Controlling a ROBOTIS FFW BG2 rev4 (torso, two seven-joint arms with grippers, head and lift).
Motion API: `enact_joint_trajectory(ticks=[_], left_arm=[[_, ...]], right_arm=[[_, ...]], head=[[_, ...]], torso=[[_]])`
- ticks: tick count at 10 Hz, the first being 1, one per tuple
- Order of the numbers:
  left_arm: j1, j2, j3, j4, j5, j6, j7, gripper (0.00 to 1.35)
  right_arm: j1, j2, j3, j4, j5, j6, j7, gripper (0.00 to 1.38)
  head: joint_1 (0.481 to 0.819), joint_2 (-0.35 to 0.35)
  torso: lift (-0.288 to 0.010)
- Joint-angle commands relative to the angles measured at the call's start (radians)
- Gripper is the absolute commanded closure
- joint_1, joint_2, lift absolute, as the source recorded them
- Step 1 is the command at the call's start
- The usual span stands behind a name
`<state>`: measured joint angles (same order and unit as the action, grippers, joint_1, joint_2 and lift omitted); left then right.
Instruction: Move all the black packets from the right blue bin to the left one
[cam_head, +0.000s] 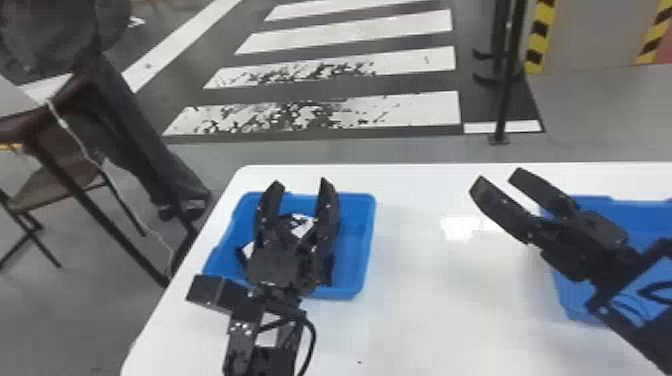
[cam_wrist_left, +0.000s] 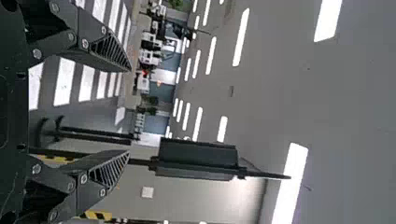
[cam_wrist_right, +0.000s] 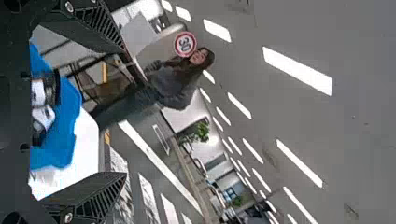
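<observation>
Hanging above the left blue bin (cam_head: 369, 235), the left gripper (cam_head: 301, 184) had its fingers spread wide, with nothing between them. Beneath it, partly hidden, black packets (cam_head: 301, 224) with white labels lay in that bin. The right gripper (cam_head: 497, 180), also open and empty, pointed its tips over the white table (cam_head: 425, 280), its body overlapping the right blue bin (cam_head: 575, 300) in the head view.

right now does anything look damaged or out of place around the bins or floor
The nearest white floor stripes look worn, their paint broken by dark patches. Black packets in the left blue bin lie jumbled at angles, probably harmless.
</observation>
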<state>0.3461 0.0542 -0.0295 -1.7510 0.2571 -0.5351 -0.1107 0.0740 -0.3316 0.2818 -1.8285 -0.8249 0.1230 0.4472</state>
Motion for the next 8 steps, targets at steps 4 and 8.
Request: enact_joint_trajectory(ticks=[4,8], left_arm=[[0.115,0.003,-0.014,-0.251,-0.151,0.228,-0.03,0.07],[0.233,0.013,-0.05,-0.422,-0.281,0.422,0.134,0.01]], right_arm=[[0.289,0.091,-0.391,-0.222,0.332,0.029,-0.074,0.09],[0.503,0.129,-0.405,-0.438,0.478,0.029,-0.199,0.09]], head=[[0.695,0.027],[0.695,-0.041]], torso=[[-0.14],[-0.14]])
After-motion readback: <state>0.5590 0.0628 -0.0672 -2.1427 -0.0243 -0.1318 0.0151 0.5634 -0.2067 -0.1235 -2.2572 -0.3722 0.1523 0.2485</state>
